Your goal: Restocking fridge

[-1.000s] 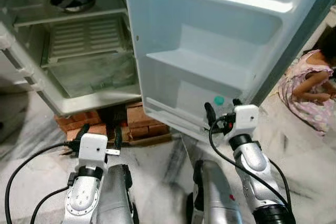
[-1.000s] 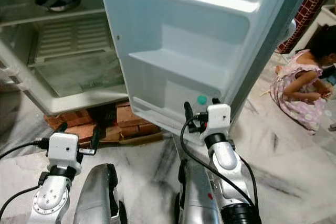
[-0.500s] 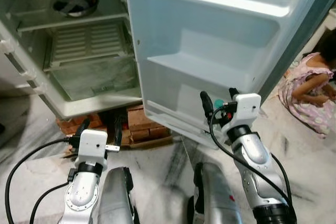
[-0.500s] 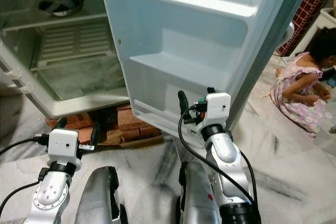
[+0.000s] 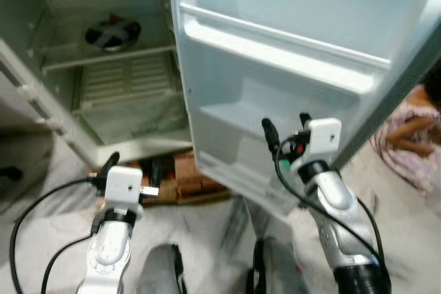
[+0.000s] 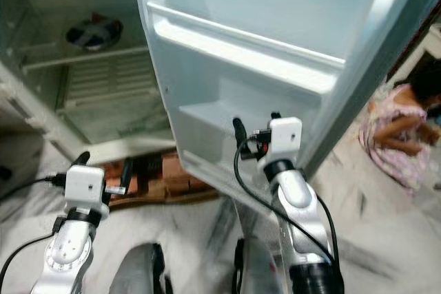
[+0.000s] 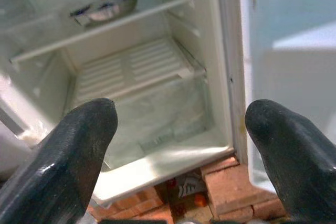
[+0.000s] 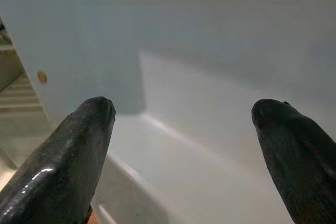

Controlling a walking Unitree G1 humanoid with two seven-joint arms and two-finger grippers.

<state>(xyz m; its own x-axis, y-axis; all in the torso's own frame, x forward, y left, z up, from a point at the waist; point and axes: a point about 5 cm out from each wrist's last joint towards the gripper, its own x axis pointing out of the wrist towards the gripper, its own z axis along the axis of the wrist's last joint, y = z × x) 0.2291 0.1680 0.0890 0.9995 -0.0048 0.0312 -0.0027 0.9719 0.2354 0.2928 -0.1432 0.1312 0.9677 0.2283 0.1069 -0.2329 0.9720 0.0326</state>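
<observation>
The fridge (image 5: 110,94) stands open on a base of bricks (image 5: 200,177), its door (image 5: 289,67) swung wide toward the robot so the moulded inner face with its door shelves (image 5: 275,53) faces the camera. Inside the cabinet, a dark round dish (image 5: 112,32) sits on the upper shelf (image 5: 103,60), toward its back; in the left wrist view what lies there looks more like a wrapped packet (image 7: 105,6), so I cannot tell which it is. Below it is a ribbed white panel (image 5: 127,80) and then a clear glass cover (image 7: 157,114) over the bottom compartment. The right tool (image 5: 284,129) is raised in front of the lower door shelf (image 5: 234,111), its two black fingers (image 8: 79,145) spread wide apart and grasping nothing, close to the shelf's front edge but not touching it. The left tool (image 5: 133,166) is held low, in front of the fridge's bottom edge and over the marble floor (image 5: 41,191); its fingers (image 7: 73,156) are likewise released and apart, pointing into the open cabinet. At the right edge of the floor, beyond the door, a person in a pink patterned dress (image 6: 396,135) sits, partly blurred.
</observation>
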